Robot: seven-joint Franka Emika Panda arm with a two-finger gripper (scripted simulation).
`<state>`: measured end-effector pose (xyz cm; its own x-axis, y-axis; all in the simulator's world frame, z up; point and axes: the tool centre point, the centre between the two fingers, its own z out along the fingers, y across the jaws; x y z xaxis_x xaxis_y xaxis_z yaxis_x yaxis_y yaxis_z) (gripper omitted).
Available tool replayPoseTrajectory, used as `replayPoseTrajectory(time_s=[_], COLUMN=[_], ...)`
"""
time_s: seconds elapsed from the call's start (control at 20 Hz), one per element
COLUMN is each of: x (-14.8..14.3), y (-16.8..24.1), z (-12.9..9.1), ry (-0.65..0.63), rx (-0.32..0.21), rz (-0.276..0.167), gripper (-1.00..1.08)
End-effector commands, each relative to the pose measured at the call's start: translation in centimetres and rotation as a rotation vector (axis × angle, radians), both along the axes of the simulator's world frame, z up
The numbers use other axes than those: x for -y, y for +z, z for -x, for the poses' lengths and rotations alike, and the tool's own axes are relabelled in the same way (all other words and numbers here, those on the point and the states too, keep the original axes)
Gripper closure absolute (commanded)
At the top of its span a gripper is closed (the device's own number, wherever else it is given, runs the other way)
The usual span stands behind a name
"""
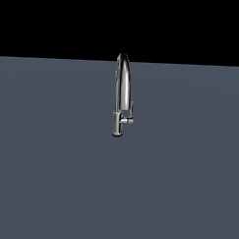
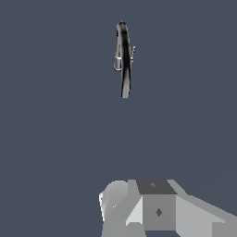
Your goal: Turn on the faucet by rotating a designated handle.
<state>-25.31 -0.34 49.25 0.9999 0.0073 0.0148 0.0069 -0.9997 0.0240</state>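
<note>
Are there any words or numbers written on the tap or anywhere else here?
None. No word, number or sign shows in either view.
The faucet is plain chrome, and so is its handle.
The floor is bare grey.
The robot part in the wrist view has only a small dark diamond mark, not writing.

Exterior view: no part of the arm appears in frame. Wrist view: only the gripper (image 2: 159,210) body shows, a blocky assembly of white and grey faceted panels at the frame's edge, with a rounded pale housing on one side and a flat dark-grey face bearing a small diamond mark at centre. Its fingertips lie outside the frame, so the state of the jaws cannot be judged. The body hangs apart from everything else, touching nothing
</note>
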Motion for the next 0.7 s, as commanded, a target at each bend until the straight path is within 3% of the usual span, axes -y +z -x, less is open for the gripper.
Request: replayPoseTrajectory(time_s=[0.0,0.65], x=[0.0,-0.1], y=[0.0,-0.4], z=[0.0,-2.3], ry=[0.0,-0.049], rx=[0.0,-0.053], rz=[0.0,-0.048], gripper=[1.08,1.08])
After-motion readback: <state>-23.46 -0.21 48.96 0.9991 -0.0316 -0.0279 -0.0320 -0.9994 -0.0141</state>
